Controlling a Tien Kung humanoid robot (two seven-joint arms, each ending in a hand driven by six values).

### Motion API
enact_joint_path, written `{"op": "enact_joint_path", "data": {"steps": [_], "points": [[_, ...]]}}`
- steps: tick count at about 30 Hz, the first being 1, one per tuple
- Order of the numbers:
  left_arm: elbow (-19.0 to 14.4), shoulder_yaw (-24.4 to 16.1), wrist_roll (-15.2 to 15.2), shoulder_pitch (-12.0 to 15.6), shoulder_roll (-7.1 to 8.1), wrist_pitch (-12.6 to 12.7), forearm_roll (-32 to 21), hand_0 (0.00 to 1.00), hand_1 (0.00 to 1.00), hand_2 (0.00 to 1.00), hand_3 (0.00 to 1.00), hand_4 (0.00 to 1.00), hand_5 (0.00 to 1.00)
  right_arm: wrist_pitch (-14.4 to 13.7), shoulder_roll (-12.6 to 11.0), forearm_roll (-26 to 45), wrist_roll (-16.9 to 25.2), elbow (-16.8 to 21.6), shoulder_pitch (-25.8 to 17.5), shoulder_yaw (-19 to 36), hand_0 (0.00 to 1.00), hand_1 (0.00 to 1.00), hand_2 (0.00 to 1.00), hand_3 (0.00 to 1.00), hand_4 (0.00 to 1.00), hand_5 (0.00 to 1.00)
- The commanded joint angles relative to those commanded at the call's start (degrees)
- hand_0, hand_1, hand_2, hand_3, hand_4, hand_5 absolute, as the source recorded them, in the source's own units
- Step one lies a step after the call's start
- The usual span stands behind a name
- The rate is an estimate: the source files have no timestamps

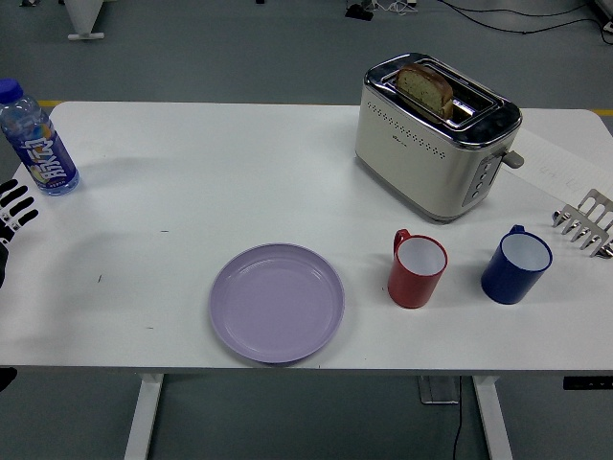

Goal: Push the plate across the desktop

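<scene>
Presently lilac plastic plate (277,302) lies flat near the surface's (192,172) front edge, left of the red mug (417,269); left hand (13,216) at left edge, fingers spread, holding nothing; plate probably light, rigid, slick; push at rim.

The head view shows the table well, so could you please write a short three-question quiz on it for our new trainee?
1. True or false: the left hand is touching the purple plate.
2. Which mug stands nearer the plate? A) the blue mug B) the red mug C) neither, both are equally near
3. Fill in: the slice of bread sits in the ____.

Key
1. False: the hand is at the table's left edge, below the water bottle, well apart from the plate.
2. B.
3. Toaster.
</scene>
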Motion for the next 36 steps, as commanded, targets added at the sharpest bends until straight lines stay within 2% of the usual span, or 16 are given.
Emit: {"op": "enact_joint_path", "data": {"steps": [8,36], "points": [[0.16,0.44,-0.27,0.01,-0.18,0.92,-0.06,0.726,0.768,0.769,0.695,0.639,0.998,-0.07,0.02,-0.26,-0.08,0.00,-0.07,0.19,0.652,0.612,0.683,0.625,0.221,0.137],[0.74,-1.29,0.02,-0.55,-0.75,0.65,0.73,0.735,0.774,0.773,0.698,0.642,0.998,-0.25,-0.24,0.06,0.26,0.00,0.55,0.28,0.652,0.612,0.683,0.625,0.220,0.135]]}}
